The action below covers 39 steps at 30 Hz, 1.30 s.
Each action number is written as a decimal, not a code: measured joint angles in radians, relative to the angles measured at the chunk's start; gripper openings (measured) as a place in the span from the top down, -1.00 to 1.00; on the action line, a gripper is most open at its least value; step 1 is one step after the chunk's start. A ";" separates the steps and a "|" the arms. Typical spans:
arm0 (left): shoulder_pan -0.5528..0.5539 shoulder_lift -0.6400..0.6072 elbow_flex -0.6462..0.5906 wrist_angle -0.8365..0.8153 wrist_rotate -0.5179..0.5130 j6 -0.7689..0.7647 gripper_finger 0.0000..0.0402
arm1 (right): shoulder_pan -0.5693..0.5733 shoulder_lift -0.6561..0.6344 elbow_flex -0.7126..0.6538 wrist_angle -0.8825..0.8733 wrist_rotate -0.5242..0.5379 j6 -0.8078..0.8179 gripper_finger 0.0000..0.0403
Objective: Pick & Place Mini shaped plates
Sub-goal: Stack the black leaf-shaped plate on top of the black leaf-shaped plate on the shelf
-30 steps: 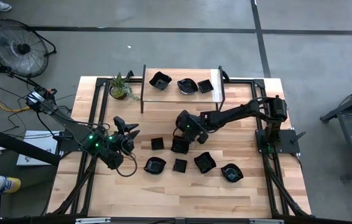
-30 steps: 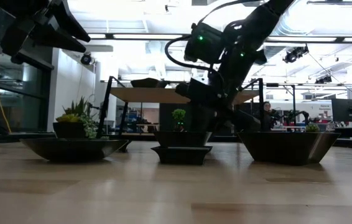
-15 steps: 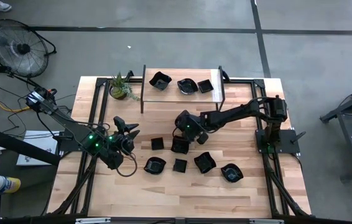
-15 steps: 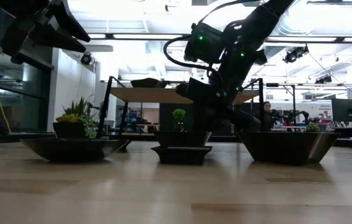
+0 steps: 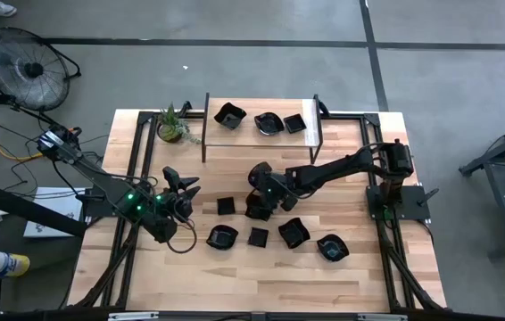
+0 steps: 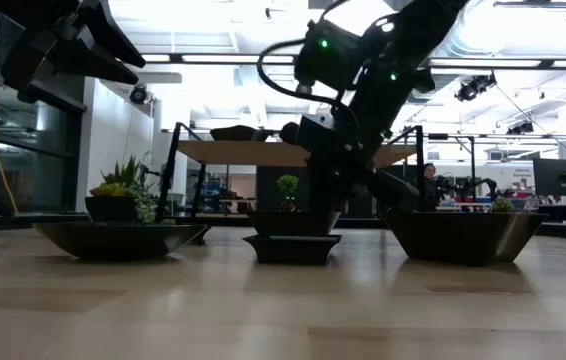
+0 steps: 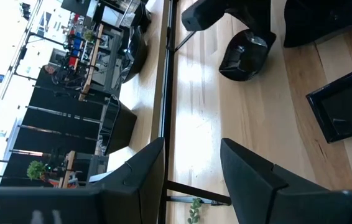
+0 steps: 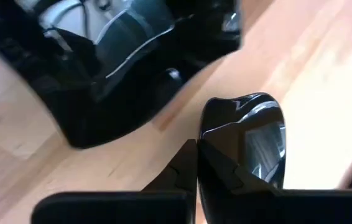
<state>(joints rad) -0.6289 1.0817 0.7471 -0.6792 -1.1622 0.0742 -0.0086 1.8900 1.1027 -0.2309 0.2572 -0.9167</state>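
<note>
Mini shaped plate (image 5: 256,210) half hidden under right tool (image 5: 259,201), grip unclear; left tool (image 5: 184,185) partly open

The mini shaped plates (image 5: 223,237) are glossy black, catching pale highlights. The table (image 5: 235,276) is light wood with a striped plank grain (black metal framing at its edges). The potted plant (image 5: 172,125) is green. Both arms are dark.

Grey floor (image 5: 235,62), seemingly concrete; fan (image 5: 22,64).
</note>
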 joint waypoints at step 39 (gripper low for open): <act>0.000 0.000 0.000 0.032 -0.015 -0.001 0.24 | 0.199 0.000 0.624 -0.752 0.162 0.265 1.00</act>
<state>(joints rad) -0.6286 1.0817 0.7471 -0.6472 -1.1771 0.0734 0.1908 1.8896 1.7269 -0.9829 0.4197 -0.6518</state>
